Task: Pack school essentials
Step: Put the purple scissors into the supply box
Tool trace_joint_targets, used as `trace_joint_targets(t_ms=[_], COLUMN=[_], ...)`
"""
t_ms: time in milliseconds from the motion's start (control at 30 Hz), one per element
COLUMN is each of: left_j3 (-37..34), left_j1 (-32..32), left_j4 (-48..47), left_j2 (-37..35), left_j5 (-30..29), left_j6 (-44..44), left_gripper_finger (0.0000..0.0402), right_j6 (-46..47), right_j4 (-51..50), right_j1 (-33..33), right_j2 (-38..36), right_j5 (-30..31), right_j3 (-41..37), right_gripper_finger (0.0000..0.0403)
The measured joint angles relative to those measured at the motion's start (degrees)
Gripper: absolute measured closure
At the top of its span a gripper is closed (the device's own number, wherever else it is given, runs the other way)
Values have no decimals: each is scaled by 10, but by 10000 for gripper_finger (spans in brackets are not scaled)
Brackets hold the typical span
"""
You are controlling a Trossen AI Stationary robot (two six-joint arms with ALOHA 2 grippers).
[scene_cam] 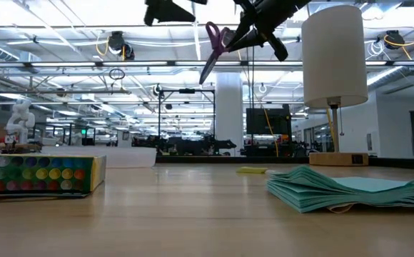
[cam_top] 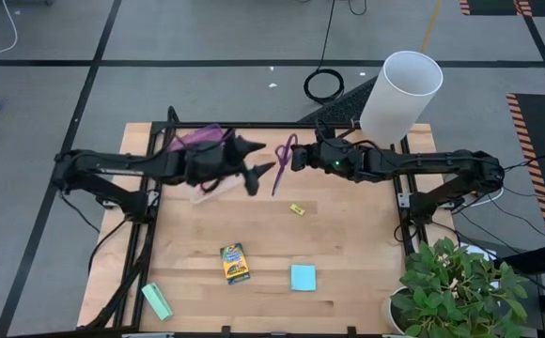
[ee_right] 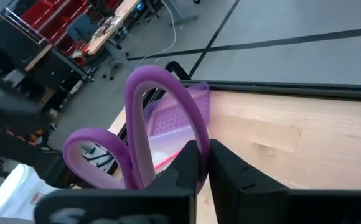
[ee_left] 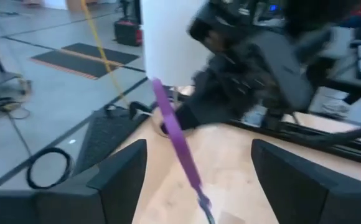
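My right gripper (cam_top: 303, 157) is shut on the purple-handled scissors (cam_top: 284, 161) and holds them high above the table's far middle (scene_cam: 214, 43). My left gripper (cam_top: 257, 165) is open just left of them, and the scissors' purple shaft (ee_left: 175, 140) shows beyond its spread fingers. A translucent purple pouch (cam_top: 202, 141) lies under the left arm at the far left. A tiny yellow piece (cam_top: 297, 208), the crayon box (cam_top: 235, 263) and the cyan sticky-note pad (cam_top: 303, 277) lie flat on the table. My right gripper pinches one handle loop of the scissors (ee_right: 196, 134) between its two fingers (ee_right: 187, 165). It comes level from the table's right side. The scissors are lifted clear, and their blades (scene_cam: 205, 70) slant downward.
A mint-green block (cam_top: 157, 300) lies at the near left corner. A white cylindrical lamp (cam_top: 399, 94) stands at the far right, behind the right arm. A potted plant (cam_top: 460, 286) is at the near right corner. A black cable coil (cam_top: 324, 86) lies on the floor beyond the table.
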Motion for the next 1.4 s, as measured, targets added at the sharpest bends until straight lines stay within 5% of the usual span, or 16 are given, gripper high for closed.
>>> trace_joint_targets(t_ms=[267, 800, 967, 1233, 1400], left_j3=[56, 56, 56, 55, 55], left_j1=[55, 71, 74, 88, 101], left_j4=[-15, -40, -41, -86, -123], left_j2=[66, 65, 65, 54, 33], left_j5=[92, 127, 128, 123, 153], left_j6=[5, -19, -18, -20, -20], left_gripper_finger=[170, 361, 374, 347, 371], right_j6=[-11, -30, -60, -57, -53], right_j4=[14, 23, 28, 9, -37], right_j1=[0, -1, 0, -4, -5], right_j2=[0, 0, 0, -14, -25], right_j5=[2, 2, 0, -49, -76], right_j3=[0, 0, 0, 0, 0], right_gripper_finger=[389, 388, 380, 270, 182])
